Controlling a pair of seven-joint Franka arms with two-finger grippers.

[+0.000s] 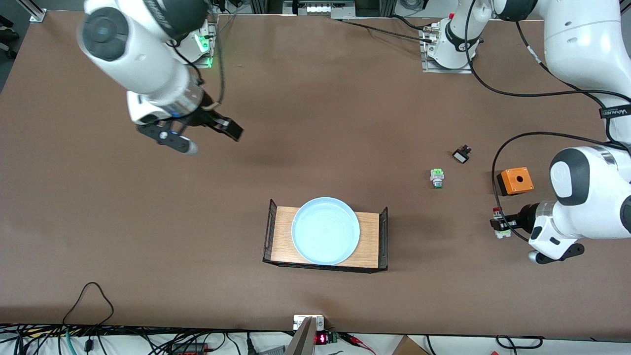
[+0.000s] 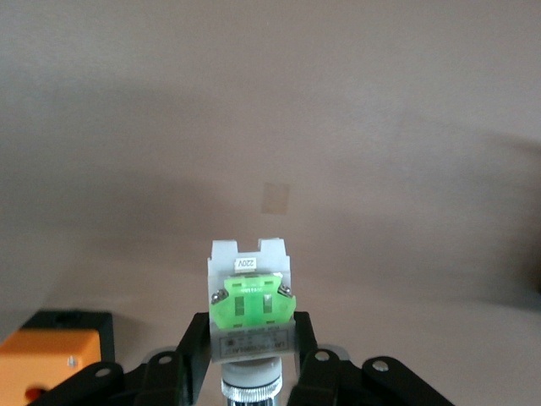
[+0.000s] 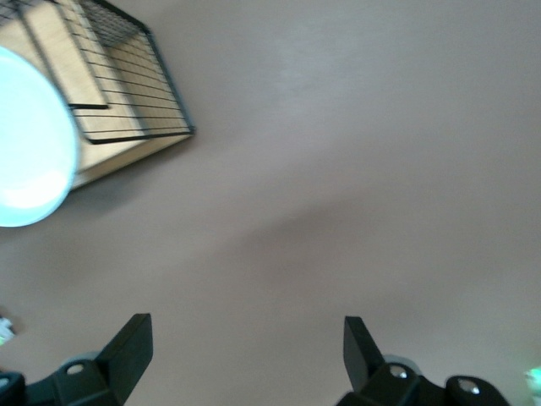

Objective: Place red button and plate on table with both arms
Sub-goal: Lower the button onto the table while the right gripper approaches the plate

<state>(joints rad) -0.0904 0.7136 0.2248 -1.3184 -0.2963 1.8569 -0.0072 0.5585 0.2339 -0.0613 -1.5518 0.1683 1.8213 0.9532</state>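
The red button (image 1: 500,223) is sitting clamped between the fingers of the left gripper (image 1: 502,224), held over the table (image 1: 123,222) near the left arm's end and just beside the orange box (image 1: 514,181); the left wrist view is showing its bright green block (image 2: 252,305) and white body gripped tight on both sides. The plate (image 1: 326,230) is lying on the small wooden tray (image 1: 368,236), nearer to the front camera than mid-table and not yet moved to the table. The right gripper (image 1: 204,135) is hovering over bare table toward the right arm's end, its fingers (image 3: 127,348) standing wide apart and holding nothing. Judged step: the button placement is in hand, the plate step not begun. The next move is calling for the left gripper to lower and release the button on clear table, and for the right arm to travel to the plate's rim. A green-and-silver button (image 1: 437,177) and a small black part (image 1: 462,155) are lying well apart from the tray.
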